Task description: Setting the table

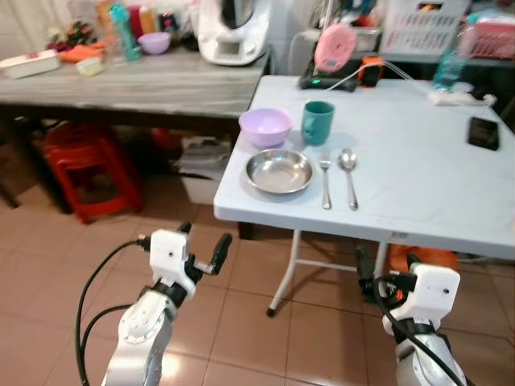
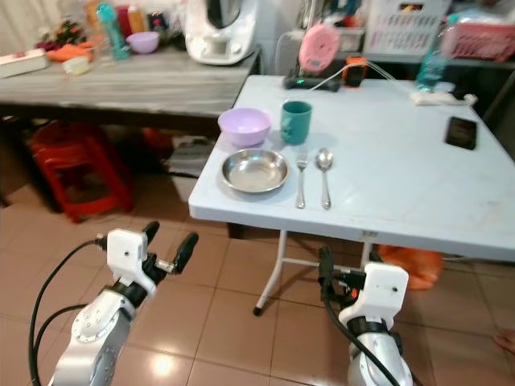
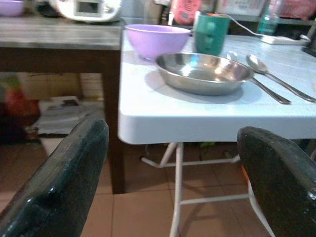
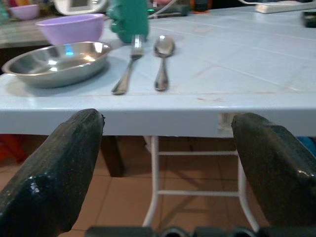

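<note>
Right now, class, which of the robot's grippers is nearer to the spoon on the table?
Right. The right gripper sits in front of the table edge, slightly above table-top height; the left gripper hangs farther off, beyond the table's corner.

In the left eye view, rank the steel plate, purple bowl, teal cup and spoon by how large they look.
1. Steel plate, widest.
2. Purple bowl.
3. Teal cup and spoon: unsure, since the spoon is longer but far thinner. All four sit close together, so nearness hardly skews this.

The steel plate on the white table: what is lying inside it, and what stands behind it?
The steel plate looks empty, showing only reflections. Behind it stand a purple bowl and a teal mug. The inside of the mug cannot be seen from here.
</note>
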{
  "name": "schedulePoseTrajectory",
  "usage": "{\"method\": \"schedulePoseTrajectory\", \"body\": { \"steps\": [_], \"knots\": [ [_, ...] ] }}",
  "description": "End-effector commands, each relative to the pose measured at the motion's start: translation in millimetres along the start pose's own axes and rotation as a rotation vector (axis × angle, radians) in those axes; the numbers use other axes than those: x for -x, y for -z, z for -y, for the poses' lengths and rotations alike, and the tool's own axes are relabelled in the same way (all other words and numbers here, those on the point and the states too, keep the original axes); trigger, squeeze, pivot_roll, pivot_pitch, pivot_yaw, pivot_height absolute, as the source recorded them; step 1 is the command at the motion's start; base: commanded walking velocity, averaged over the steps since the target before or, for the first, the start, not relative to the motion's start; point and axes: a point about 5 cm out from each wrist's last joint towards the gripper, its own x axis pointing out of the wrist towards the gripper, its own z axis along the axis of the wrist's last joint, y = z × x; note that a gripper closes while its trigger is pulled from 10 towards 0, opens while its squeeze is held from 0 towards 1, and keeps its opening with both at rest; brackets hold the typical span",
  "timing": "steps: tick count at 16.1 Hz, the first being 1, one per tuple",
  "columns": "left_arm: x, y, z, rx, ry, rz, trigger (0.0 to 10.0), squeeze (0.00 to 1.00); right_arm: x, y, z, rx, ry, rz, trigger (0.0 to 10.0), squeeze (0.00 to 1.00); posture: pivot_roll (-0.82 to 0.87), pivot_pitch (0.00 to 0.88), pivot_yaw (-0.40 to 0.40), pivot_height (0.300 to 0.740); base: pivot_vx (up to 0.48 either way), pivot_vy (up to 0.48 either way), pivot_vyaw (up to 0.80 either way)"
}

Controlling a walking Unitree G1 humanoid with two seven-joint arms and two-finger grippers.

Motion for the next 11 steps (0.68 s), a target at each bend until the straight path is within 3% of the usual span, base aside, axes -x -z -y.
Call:
{"method": "schedulePoseTrajectory", "body": {
  "steps": [1,11],
  "knots": [
    [0.2,-3.5,-3.5,0.016,-0.006,0.015,10.0,0.00,-1.4,-6.4,-2.3,0.003,-0.014,0.028,10.0,0.00,-0.02,0.000,0.056,0.740,0.341,0.000,0.00],
    [-1.3,-4.4,-1.2,0.032,0.019,0.019,10.0,0.00,-0.7,-11.0,-1.2,0.014,-0.029,0.048,10.0,0.00,-0.03,0.000,0.062,0.740,0.356,0.000,0.05]
  ]
}}
